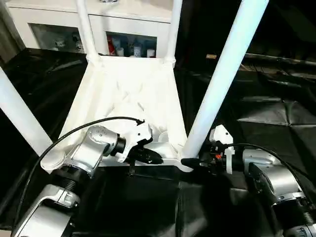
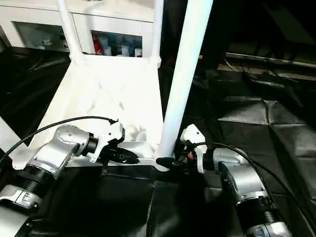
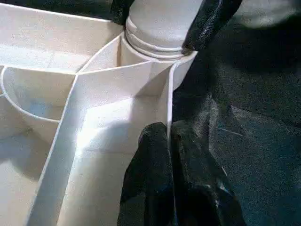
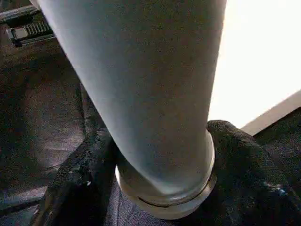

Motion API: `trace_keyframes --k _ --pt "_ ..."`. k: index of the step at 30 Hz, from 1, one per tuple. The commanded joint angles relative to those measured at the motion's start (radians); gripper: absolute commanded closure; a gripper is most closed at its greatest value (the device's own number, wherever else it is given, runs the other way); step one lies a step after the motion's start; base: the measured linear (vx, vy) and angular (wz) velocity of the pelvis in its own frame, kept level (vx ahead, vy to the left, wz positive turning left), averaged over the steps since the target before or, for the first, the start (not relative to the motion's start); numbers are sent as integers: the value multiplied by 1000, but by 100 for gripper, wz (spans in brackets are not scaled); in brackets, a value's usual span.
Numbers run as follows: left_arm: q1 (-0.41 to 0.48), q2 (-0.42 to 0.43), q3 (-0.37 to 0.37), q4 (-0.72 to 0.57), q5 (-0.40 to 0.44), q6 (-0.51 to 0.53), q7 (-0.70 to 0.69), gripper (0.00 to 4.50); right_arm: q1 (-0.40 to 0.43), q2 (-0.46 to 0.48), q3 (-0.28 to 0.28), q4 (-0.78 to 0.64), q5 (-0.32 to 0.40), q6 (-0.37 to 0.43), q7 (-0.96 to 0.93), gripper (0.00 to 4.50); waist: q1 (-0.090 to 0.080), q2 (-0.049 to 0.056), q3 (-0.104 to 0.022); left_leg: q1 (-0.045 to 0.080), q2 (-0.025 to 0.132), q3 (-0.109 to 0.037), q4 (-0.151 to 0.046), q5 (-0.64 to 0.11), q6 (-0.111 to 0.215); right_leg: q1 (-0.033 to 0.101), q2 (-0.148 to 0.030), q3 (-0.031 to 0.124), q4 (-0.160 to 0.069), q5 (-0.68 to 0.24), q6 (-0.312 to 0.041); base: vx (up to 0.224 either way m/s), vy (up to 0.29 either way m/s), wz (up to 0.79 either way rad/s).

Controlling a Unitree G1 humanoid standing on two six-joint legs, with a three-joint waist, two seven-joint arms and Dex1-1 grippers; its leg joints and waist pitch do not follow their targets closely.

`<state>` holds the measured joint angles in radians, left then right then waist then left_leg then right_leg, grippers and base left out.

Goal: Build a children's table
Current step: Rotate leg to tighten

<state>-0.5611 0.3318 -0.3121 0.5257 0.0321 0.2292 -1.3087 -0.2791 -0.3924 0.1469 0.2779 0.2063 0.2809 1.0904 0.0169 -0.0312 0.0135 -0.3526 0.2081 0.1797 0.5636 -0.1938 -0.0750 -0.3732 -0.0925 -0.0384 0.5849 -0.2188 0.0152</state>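
The left gripper point(image 3: 169, 179) is closed on the thin near rim of the table top point(image 1: 123, 94); in the left wrist view its two black fingers point(image 3: 146, 174) pinch this white wall, one on each side. The right gripper point(image 4: 162, 188) has its fingers around the collared lower end of the near right leg point(image 1: 222, 74), one black finger on each side of the tube, just above the corner socket point(image 3: 155, 52). The fingers are spread to the width of the tube, and I cannot tell if they press it or only stand beside it.

The children's table lies upside down on a black sheet point(image 1: 276, 113), with its ribbed underside facing up. Four white legs stand up from its corners: two far ones point(image 1: 86, 29) and two near ones. Behind the table there is a white cabinet point(image 1: 128, 19) with small items on its shelves.
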Motion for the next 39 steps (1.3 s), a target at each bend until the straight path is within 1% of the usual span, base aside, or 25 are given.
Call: trace_keyframes --k 1,2,4,5,6,7,9,11,12,15,16,17,19,20,22,25,26,27,29,31,33,35,37,38,39 --pt "29 -29 -36 75 43 21 104 450 22 39 40 -29 29 6 -3 186 2 -6 -33 4 23 5 -52 -102 103 35 -37 27 -42 36 -292 0 0 0" --pt "22 -55 -23 93 50 9 165 450 28 69 28 -18 20 12 -61 186 3 -7 -29 4 24 5 -56 -135 91 33 -37 27 -48 -10 -282 0 0 0" --pt "13 -98 -9 121 61 -15 255 450 27 119 8 18 -10 31 -182 186 1 -6 -18 6 23 1 -68 -246 37 24 -38 28 -67 -212 -235 -34 -3 0" --pt "13 -98 -9 121 61 -15 255 450 27 119 8 18 -10 31 -182 186 0 -6 -16 11 23 2 -69 -283 22 19 -39 29 -73 -273 -219 -68 -6 0" --pt "10 -121 -9 128 66 -10 286 450 24 149 -3 47 -34 27 -259 187 -1 -9 -16 12 22 -4 -71 -328 1 17 -41 28 -81 -372 -184 -71 -3 0" --pt "10 -146 -16 128 70 0 308 450 17 183 -21 79 -53 33 -345 187 -3 -3 -16 13 22 -6 -73 -349 -12 11 -43 30 -86 -418 -159 -52 -1 0" --pt "10 -197 -32 124 78 23 345 450 5 254 -63 120 -64 48 -491 187 -13 -4 -12 10 20 -11 -77 -376 -33 5 -42 29 -92 -461 -138 -53 -3 0" --pt "9 -228 -40 123 82 32 368 450 -8 298 -95 141 -57 66 -574 187 -20 -4 -14 9 19 -18 -80 -401 -42 5 -44 26 -96 -511 -111 -51 0 -4" --pt "12 -263 -56 119 88 39 389 450 -26 349 -129 165 -51 72 -661 187 -24 2 -14 10 19 -20 -81 -414 -46 2 -42 26 -100 -511 -104 0 0 0" --pt "18 -302 -79 109 97 36 395 450 -50 387 -125 189 -66 49 -712 187 -32 2 -14 16 17 -23 -81 -461 -46 -4 -40 21 -108 -516 -97 0 0 0" --pt "26 -312 -96 95 105 34 389 450 -60 397 -107 194 -85 23 -720 187 -33 7 -14 16 17 -24 -83 -464 -45 -3 -40 21 -108 -505 -98 0 0 0" --pt "30 -315 -103 89 109 34 388 450 -63 402 -100 196 -95 11 -723 187 -38 5 -15 9 18 -25 -85 -461 -42 0 -39 21 -106 -479 -101 0 0 0" --pt "38 -316 -111 74 111 38 383 450 -65 402 -80 191 -106 -21 -692 187 -41 5 -16 8 18 -24 -86 -462 -37 0 -38 22 -104 -453 -109 0 0 0" --pt "38 -315 -110 73 110 39 385 450 -65 403 -81 189 -106 -25 -688 152 -41 5 -15 7 18 -23 -86 -464 -33 -1 -37 23 -104 -440 -114 0 0 0" --pt "36 -304 -103 79 112 36 388 450 -61 406 -92 178 -89 -21 -671 118 -41 4 -17 6 18 -22 -85 -455 -28 0 -37 24 -101 -418 -122 0 0 0" --pt "36 -252 -95 78 117 5 353 450 -47 359 -63 139 -95 -22 -602 111 -36 3 -19 4 19 -18 -84 -422 -19 3 -37 27 -97 -375 -134 0 0 0" --pt "37 -228 -92 73 115 0 326 450 -40 332 -51 121 -91 -19 -560 111 -33 3 -21 2 19 -16 -83 -387 -11 8 -36 28 -93 -325 -143 0 0 0" --pt "41 -207 -86 64 118 1 299 450 -35 311 -44 110 -90 -23 -519 111 -30 3 -27 -6 19 -15 -80 -326 4 20 -35 28 -82 -235 -158 55 -12 2" --pt "45 -156 -84 52 115 -16 238 450 -20 254 -35 71 -69 -29 -416 111 -28 4 -28 -5 21 -9 -76 -284 24 19 -36 27 -78 -175 -182 0 0 0" --pt "49 -102 -83 42 111 -43 177 450 -3 195 -28 21 -31 -23 -301 111 -24 3 -32 -8 21 -7 -71 -238 44 29 -36 27 -70 -120 -200 57 -27 1" --pt "45 -69 -70 45 106 -61 157 450 12 143 -24 -22 -2 -13 -217 111 -15 6 -39 -3 21 -3 -58 -115 82 33 -33 27 -50 72 -243 66 -24 -1" --pt "41 -48 -61 47 100 -68 141 450 19 110 -22 -41 11 -2 -169 111 -7 5 -41 -3 17 -1 -52 -43 110 37 -30 25 -39 188 -270 68 -3 -1" --pt "37 -30 -59 51 99 -78 127 450 24 84 -18 -52 23 7 -130 111 -5 6 -41 -2 18 0 -50 -35 126 37 -31 25 -35 212 -289 0 0 0" --pt "33 -24 -59 58 101 -86 126 450 25 73 -14 -54 24 4 -115 111 -5 -1 -40 -1 19 1 -50 -48 129 37 -30 24 -36 189 -293 0 0 0" --pt "31 -19 -60 61 101 -91 123 450 26 65 -13 -54 24 2 -102 111 -5 3 -38 -1 20 1 -52 -70 126 35 -33 24 -38 149 -297 0 0 0"
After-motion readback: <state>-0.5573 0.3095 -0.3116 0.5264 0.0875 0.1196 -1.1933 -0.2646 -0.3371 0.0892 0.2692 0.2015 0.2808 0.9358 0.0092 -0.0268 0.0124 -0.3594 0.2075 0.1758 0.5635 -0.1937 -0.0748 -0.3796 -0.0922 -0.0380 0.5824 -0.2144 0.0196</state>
